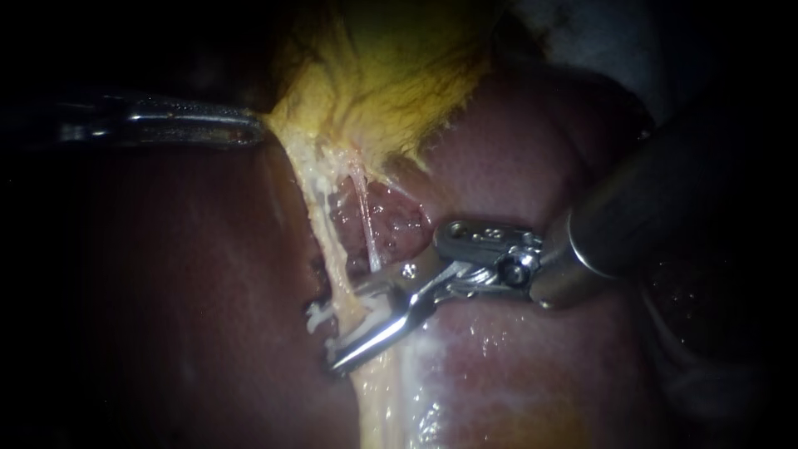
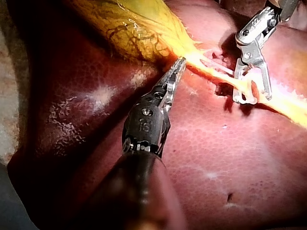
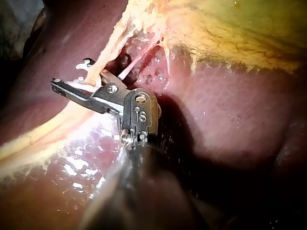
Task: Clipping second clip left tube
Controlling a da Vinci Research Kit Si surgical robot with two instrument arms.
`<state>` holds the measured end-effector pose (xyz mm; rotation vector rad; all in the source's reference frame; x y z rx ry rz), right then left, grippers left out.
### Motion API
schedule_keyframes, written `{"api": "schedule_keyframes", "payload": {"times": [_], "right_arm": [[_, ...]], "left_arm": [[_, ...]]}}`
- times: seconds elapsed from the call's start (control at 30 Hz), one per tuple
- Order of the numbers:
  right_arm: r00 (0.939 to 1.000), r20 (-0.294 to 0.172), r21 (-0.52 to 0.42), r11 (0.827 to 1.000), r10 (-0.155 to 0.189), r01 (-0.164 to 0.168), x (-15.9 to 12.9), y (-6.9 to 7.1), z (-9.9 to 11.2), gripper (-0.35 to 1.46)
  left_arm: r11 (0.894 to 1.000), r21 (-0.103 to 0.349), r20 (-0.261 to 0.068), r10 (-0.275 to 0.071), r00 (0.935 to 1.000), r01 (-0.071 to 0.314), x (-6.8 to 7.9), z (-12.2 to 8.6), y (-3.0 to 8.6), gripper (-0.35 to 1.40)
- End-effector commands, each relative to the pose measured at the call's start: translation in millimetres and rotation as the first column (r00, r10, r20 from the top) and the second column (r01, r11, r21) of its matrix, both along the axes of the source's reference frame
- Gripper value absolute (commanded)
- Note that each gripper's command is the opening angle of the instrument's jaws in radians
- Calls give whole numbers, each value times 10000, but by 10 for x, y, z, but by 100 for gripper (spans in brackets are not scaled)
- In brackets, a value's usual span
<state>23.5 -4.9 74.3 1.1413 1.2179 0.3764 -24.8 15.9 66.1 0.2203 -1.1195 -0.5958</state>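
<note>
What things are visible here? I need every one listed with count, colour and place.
Liver: one, dark red, beneath everything.
Gallbladder: one, yellow-green, above the tubes.
Left tube: one, pale yellow, below the gallbladder.
Thinner tube: one, whitish, right of the left tube.
Clip: one, white, around the left tube, in the right instrument's jaws.
Left instrument: one, silver, jaws shut on the gallbladder's edge.
Right instrument: one, silver, jaws open around the left tube.

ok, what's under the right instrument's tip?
The pale left tube passes under the right instrument, with liver beneath and a white clip held in its jaws. The stretch of tube directly below the metal is covered.
</note>
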Motion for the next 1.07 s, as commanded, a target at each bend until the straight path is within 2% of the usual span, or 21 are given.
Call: {"api": "schedule_keyframes", "payload": {"times": [0.03, 0.47, 0.5, 0.53, 0.6, 1.07], "right_arm": [[10000, 28, 53, 10000, -23, 23, 0, 0, 0, 45], [9998, 170, 337, 9994, -87, 81, 0, 3, -5, -11], [9998, 203, 386, 9992, -93, 85, 0, 3, -5, -18], [9997, 248, 432, 9990, -72, 61, 1, 3, -4, -35], [9990, 441, 725, 9973, -121, 88, 2, 4, -3, -35], [9989, 445, 702, 9975, -122, 90, 4, 5, 3, -35]], "left_arm": [[10000, 1, 4, 2, 10000, -2, 0, 0, 0, -35], [10000, 1, 4, 2, 10000, -2, 0, 0, 0, -35], [10000, 1, 4, 2, 10000, -2, 0, 0, 0, -35], [10000, 1, 4, 2, 10000, -2, 0, 0, 0, -35], [10000, 1, 4, 1, 10000, -1, 0, 0, 0, -35], [10000, 4, 6, 3, 10000, -3, -1, 0, 1, -35]]}}
